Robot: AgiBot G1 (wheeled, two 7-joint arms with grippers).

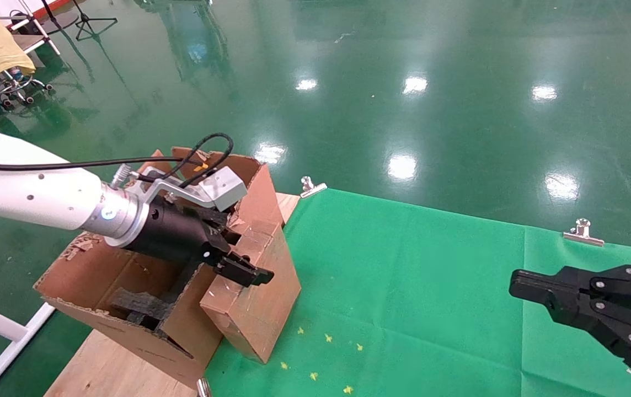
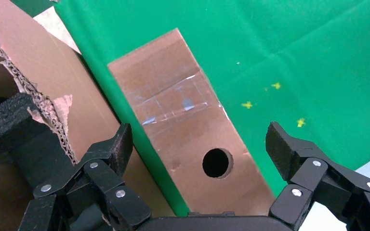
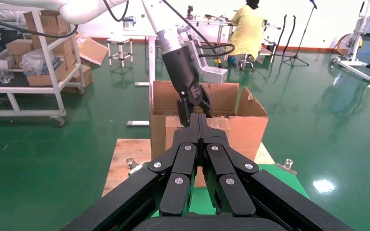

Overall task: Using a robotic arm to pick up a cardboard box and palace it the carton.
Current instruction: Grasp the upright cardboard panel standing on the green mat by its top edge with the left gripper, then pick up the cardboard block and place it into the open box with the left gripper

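Cardboard box (image 2: 188, 125) looks light, stiff, tape-slick — left claw (image 2: 200, 147) hangs spread over it beside the carton (image 1: 128, 286); grip the long bare sides.

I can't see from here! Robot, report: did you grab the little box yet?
Left gripper open, straddling the cardboard box, not gripping. Box stands on the green cloth, against the carton, not inside. Right gripper shut, parked at the right. Nothing blocking.

We see a robotics lab or workshop hall: a glossy green floor (image 1: 404, 82), wheeled shelving (image 3: 33, 57) stacked with boxes, tripod stands (image 3: 298, 33), and a person in yellow (image 3: 249, 29) working at a bench.
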